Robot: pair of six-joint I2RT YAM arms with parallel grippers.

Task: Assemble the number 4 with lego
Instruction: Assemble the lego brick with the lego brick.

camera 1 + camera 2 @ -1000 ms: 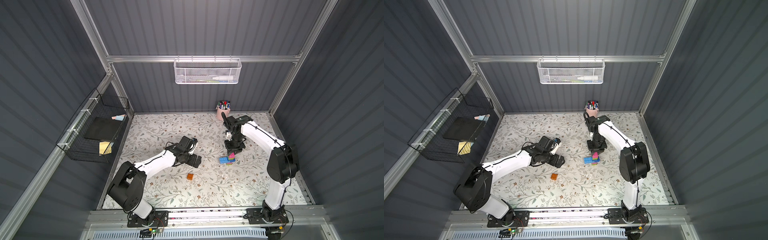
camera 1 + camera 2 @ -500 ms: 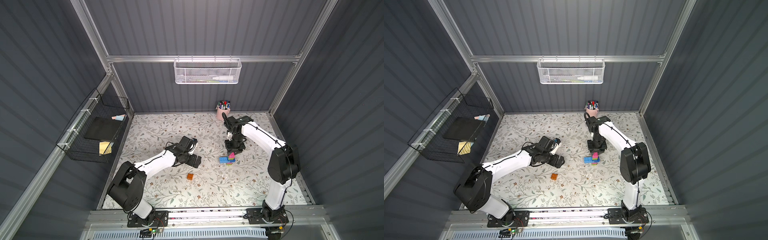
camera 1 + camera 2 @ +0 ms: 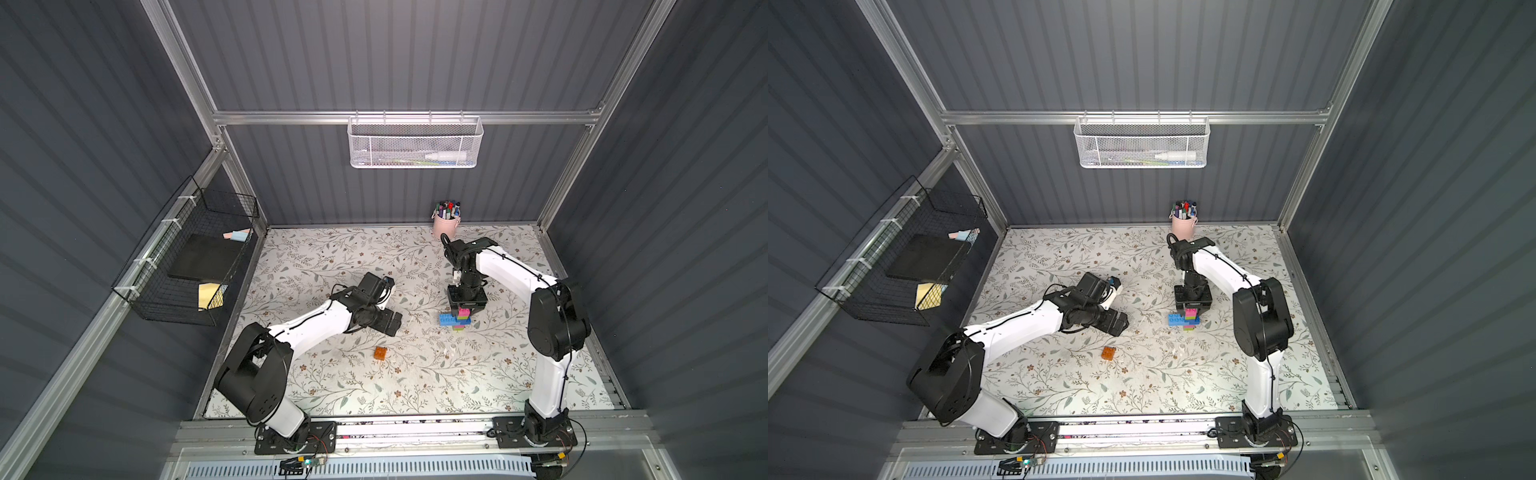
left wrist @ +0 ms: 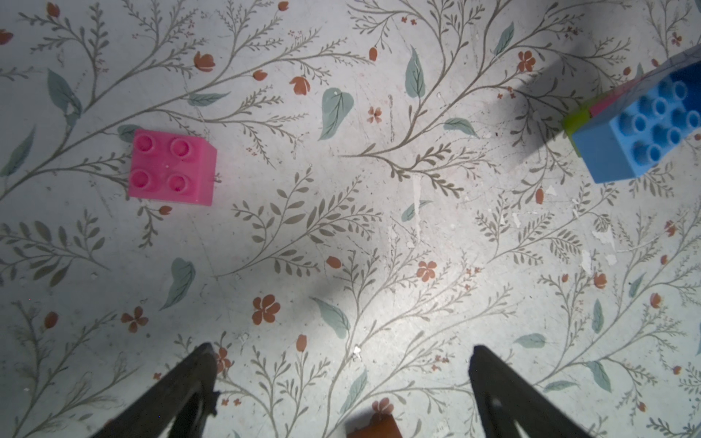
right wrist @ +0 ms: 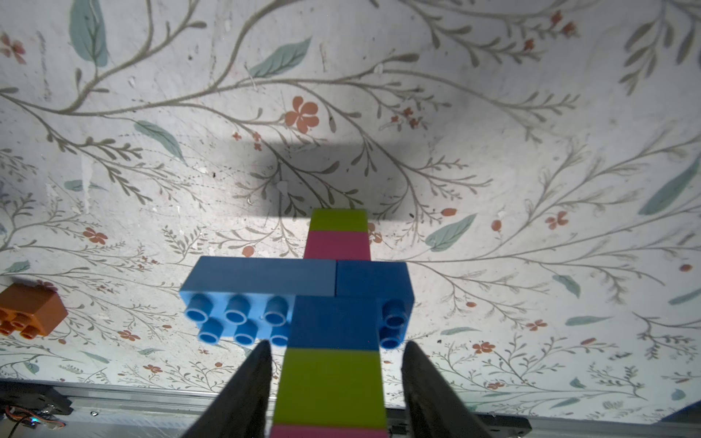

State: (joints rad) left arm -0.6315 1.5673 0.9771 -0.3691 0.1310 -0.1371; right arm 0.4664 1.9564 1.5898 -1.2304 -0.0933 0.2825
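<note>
The number 4 [image 3: 457, 320] is stood upright between the middle and right edge of the surface [image 3: 332, 257], with the right claw [image 5: 337, 343] set open astride its top, apparently to leave it free, and the left claw [image 4: 341, 347] held open, empty.

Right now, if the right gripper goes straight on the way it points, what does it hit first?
Likely the blue bricks: the right gripper straddles the green brick, with its jaws' tips right over the blue studs. Depth is unclear.
</note>
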